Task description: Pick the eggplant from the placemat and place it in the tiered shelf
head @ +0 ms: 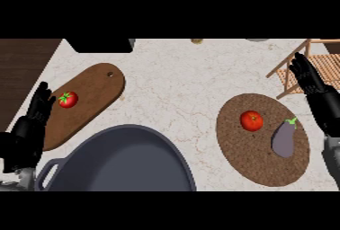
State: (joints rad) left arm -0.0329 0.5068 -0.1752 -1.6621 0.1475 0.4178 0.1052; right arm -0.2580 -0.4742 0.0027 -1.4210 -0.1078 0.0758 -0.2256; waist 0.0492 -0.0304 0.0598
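Head view: our hands are open, the eggplant not yet picked.
Nearest, the purple eggplant (285, 139) lies on the round brown woven placemat (262, 173); beyond, our right hand (306, 74), fingers straight and empty, hovers by the wooden tiered shelf (325, 63); left hand (38, 105) rests open.

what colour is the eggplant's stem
Green, on the purple eggplant lying on the brown placemat; head view.

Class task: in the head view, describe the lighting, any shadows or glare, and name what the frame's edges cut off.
Head view: light is even, with no glare on the counter; no strong shadows show under the eggplant; the pan and tiered shelf are cut by the frame's edges.
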